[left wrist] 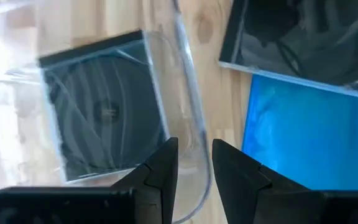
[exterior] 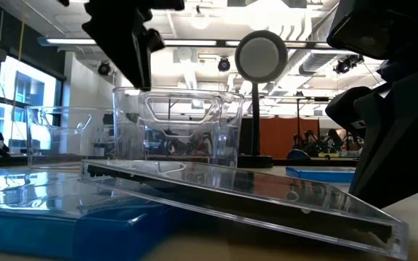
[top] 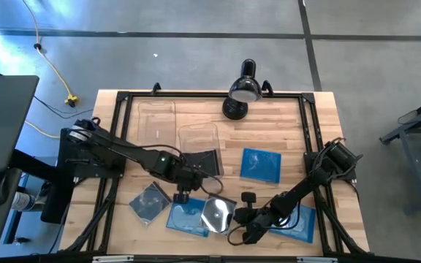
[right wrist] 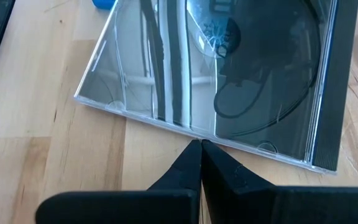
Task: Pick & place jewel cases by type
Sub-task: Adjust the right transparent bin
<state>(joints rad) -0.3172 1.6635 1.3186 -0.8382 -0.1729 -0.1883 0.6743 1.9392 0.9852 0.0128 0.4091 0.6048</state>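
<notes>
High view shows the left arm stretched across the wooden surface [top: 283,131], its gripper [top: 183,191] released (fingers slightly apart) above the clear bin [top: 199,142] holding a dark jewel case [top: 205,162]. Right gripper [top: 241,225] is clenched empty beside the clear-covered case [top: 216,212], just short of its edge.

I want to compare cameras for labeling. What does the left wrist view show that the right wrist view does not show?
Only the left wrist view shows a dark jewel case lying inside a clear bin, a blue jewel case, and the left gripper slightly open. Only the right wrist view shows the right gripper shut, at the edge of a clear-covered case. Both show the wooden table.
</notes>
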